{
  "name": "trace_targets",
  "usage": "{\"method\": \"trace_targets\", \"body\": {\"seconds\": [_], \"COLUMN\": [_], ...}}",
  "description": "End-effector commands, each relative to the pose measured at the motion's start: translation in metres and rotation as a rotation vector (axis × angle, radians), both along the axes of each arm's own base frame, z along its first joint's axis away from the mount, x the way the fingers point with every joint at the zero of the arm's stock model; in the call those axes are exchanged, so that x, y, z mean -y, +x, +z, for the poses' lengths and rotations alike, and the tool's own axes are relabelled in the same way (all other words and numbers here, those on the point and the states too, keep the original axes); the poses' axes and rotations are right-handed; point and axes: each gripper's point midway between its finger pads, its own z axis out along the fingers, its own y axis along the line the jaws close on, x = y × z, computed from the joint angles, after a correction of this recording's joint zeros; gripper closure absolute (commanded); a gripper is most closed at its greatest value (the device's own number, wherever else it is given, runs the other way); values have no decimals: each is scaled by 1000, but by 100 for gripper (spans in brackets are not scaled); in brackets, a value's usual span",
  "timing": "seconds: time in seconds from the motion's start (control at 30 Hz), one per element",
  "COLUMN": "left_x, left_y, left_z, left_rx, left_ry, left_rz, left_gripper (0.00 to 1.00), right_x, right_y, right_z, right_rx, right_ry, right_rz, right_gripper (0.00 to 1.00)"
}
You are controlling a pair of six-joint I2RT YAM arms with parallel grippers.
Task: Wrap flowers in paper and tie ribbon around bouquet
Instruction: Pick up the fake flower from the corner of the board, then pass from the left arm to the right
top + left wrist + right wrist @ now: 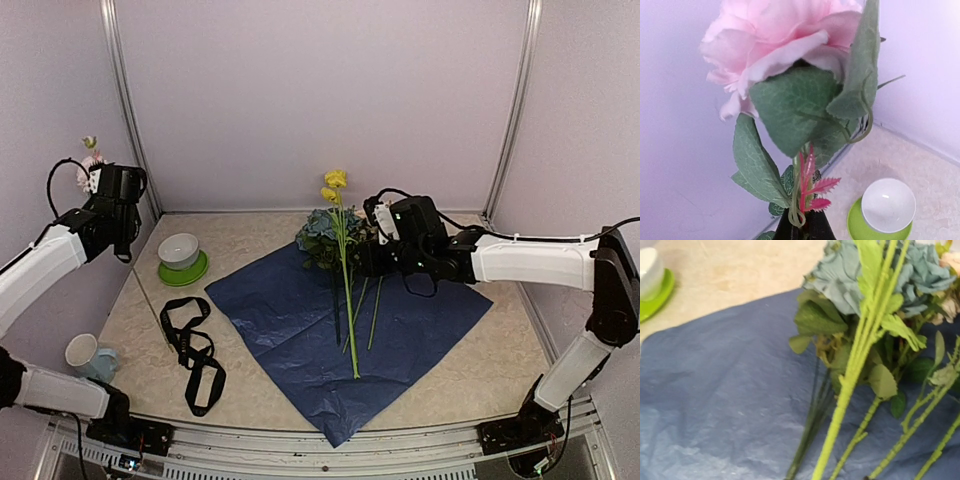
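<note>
One pink rose (pixel 785 45) up in the left gripper (pixel 108 180), other flowers (pixel 335 235) down on the paper (pixel 270 310).
Clamps the rose's stem between left jaws, high beside the left wall, well apart from the bunch. Shows the paper spread dark side up mid-table, yellow blooms, blue-green cluster and green stems lying on it. Sets the right gripper (pixel 368 256) at the bunch's right side; cannot tell how its jaws stand. Shows the ribbon (pixel 190 350) looped on the table, left of the paper.
</note>
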Motion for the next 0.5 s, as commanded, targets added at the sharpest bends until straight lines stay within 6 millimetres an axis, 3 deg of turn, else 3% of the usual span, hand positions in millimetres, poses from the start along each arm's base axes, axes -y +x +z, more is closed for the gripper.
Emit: {"method": "trace_targets", "body": {"seconds": [0.0,0.03,0.13,0.23,0.33,0.37,0.47], "left_x": [8,15,52,114,192,222,277], "left_y": [-41,-47,-41,-27,-18,-22,-36], "left_z": [81,93,119,134,138,139,142], "left_rx": [94,71,203,329,436,464,543], "left_ry": [259,314,233,16,-236,-310,-454], "left_rz": [148,134,-62,-399,-805,-953,-1209], "left_gripper": [100,100,100,100,100,100,100], "right_x": [-11,-16,-38,-70,-104,-115,-140], "right_y": [-11,-13,-26,-51,-84,-95,-121], "right_z": [24,27,34,52,76,87,106], "right_rx": [13,11,3,23,56,70,90], "right_ry": [88,97,145,231,324,355,420], "right_rz": [74,95,206,389,598,669,808], "right_gripper": [48,48,48,48,42,38,9]}}
